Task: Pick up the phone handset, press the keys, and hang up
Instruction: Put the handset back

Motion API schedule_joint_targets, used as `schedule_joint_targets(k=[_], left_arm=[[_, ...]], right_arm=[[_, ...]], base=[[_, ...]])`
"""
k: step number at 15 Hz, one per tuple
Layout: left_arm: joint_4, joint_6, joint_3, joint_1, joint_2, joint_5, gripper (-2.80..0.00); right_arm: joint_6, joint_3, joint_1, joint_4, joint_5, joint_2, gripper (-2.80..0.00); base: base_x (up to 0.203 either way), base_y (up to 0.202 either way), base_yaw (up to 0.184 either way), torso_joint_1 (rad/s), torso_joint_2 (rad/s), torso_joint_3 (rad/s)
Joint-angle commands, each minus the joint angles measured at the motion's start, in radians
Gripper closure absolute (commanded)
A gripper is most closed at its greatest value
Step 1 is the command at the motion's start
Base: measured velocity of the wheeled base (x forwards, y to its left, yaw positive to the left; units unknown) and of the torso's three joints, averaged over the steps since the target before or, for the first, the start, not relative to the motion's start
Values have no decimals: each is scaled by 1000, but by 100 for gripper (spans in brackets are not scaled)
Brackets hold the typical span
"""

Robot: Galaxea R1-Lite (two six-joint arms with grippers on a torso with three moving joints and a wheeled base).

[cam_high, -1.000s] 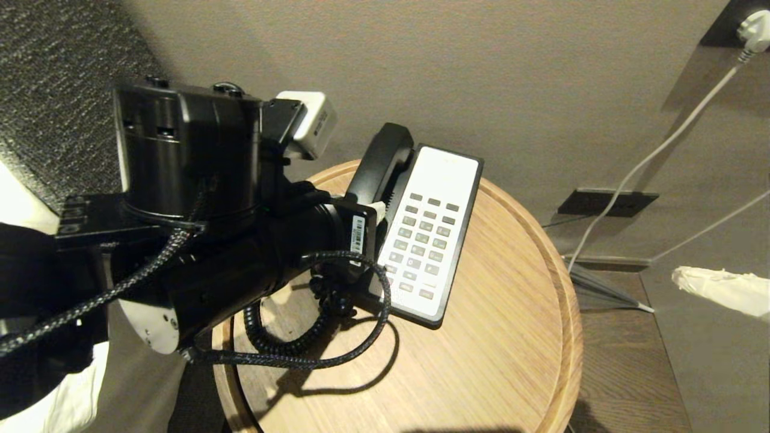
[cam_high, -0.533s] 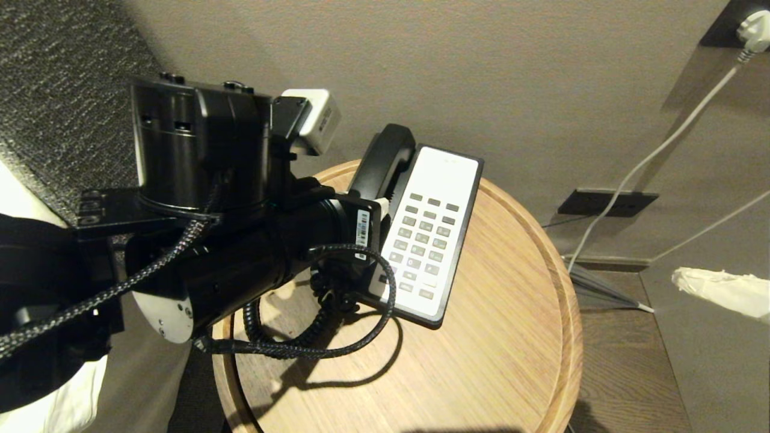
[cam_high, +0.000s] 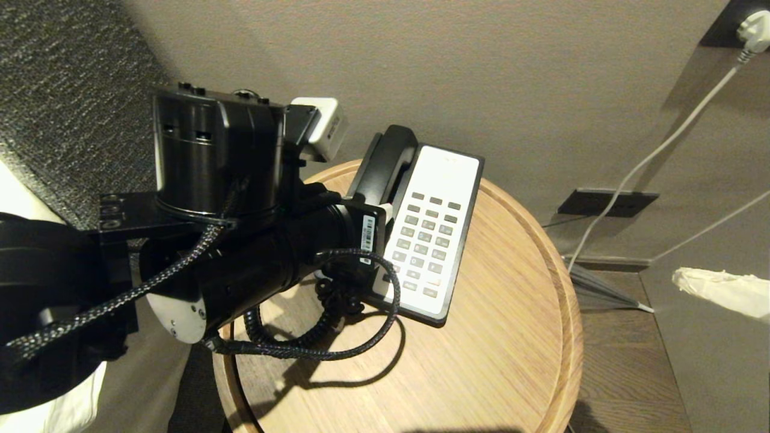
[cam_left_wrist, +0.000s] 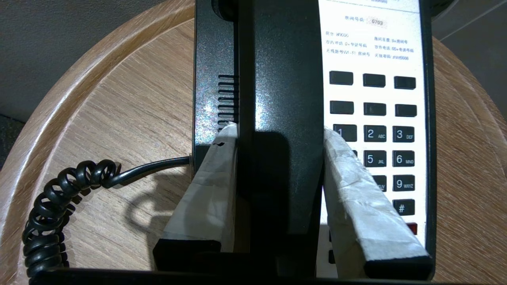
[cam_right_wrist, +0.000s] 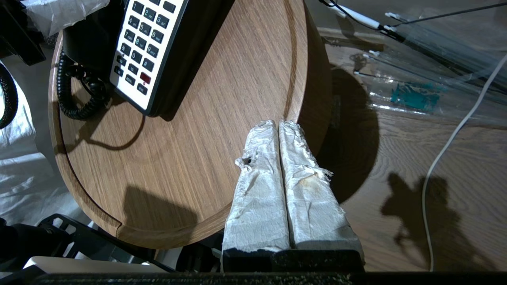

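A beige wall is backing the round wooden worktop (cam_high: 493, 337), with white cables trailing at 3 o'clock. The phone base (cam_high: 442, 198) is sitting at the worktop's 12 o'clock.

Wrist-side, the left pincer (cam_left_wrist: 277, 134) is clamping the phone handset (cam_left_wrist: 283, 79) in its cradle, with the coiled cord (cam_left_wrist: 51, 213) lying at 8 o'clock.

The right pincer (cam_right_wrist: 279, 123), fingers pressed together, is hovering beside the worktop's rim.

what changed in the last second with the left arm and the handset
The left arm's bulky wrist has slid rightward and slightly down in the head view, toward the phone base. The left gripper stays clamped on the phone handset, which has hardly shifted on its cradle. The right gripper stays shut beside the round table.
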Motion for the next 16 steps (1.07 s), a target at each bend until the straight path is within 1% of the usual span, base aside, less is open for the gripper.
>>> schedule_joint_targets(k=[1, 5, 11, 16], left_arm=[[0, 2, -1, 1, 1, 1, -280], [-8, 7, -3, 6, -6, 5, -280], [-5, 5, 16, 6, -50, 8, -280], [-4, 6, 11, 9, -50, 11, -280]], right_arm=[[2, 7, 0, 1, -1, -3, 0], [2, 12, 0, 3, -2, -4, 0], [2, 75, 0, -2, -3, -32, 0], [-1, 63, 0, 3, -3, -39, 0]], base=[[0, 0, 0, 0, 0, 0], [0, 0, 0, 0, 0, 0], [0, 0, 0, 0, 0, 0], [0, 0, 0, 0, 0, 0]])
